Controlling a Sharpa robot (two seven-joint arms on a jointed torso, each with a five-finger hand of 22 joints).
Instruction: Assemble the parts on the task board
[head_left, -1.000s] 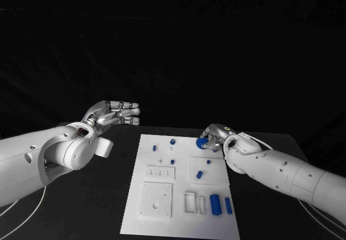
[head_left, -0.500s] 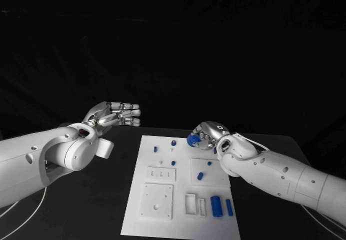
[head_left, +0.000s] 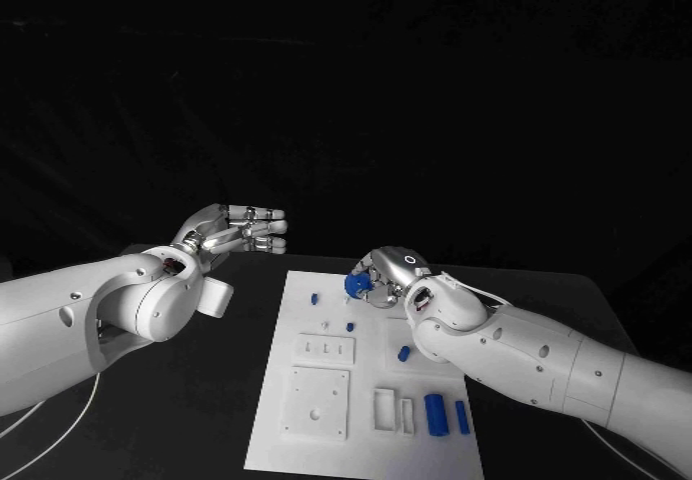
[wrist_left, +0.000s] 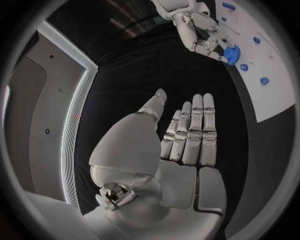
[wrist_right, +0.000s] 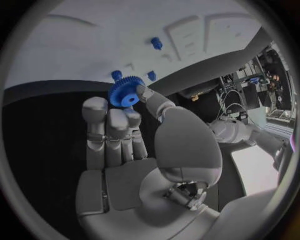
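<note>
My right hand hovers over the far edge of the white task board and pinches a blue gear between thumb and fingertips. The right wrist view shows the gear at the tips of that hand, above the board and close to two blue pegs. My left hand hangs left of the board's far corner, fingers straight and holding nothing. From the left wrist, past the left hand, I see the right hand with the gear.
Small blue pegs stand on the board's far part, another blue piece lies near the middle, and two blue cylinders lie at the near right. White recessed plates sit at the near left. Black table surrounds the board.
My right hand has carried the blue gear leftwards along the board's far edge, from the far right corner towards the middle. The left hand has barely moved.
</note>
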